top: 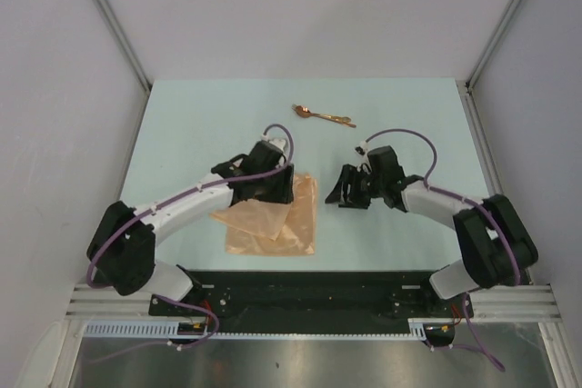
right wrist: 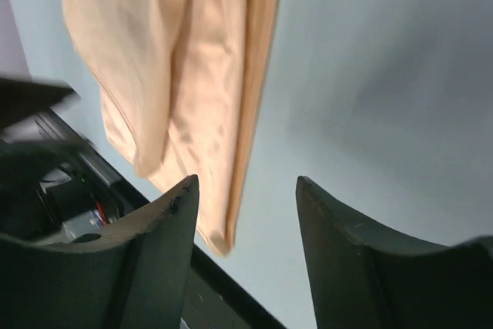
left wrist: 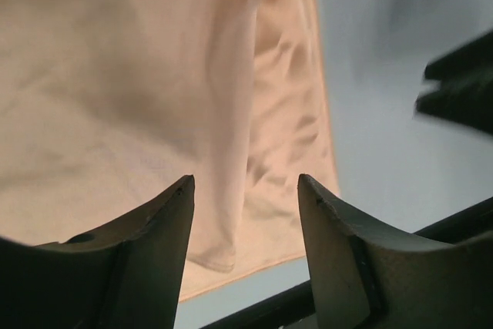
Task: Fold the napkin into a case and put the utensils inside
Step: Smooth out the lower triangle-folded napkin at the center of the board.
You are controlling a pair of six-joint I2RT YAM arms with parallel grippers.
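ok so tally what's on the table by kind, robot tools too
napkin: 1
utensil cluster: 1, pieces too small to separate
tools: 2, left tool and right tool, both open
total: 4

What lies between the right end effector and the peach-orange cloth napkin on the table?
Nothing but a bare strip of pale blue-green table. The top external view shows it between the right end effector and the peach-orange cloth napkin.
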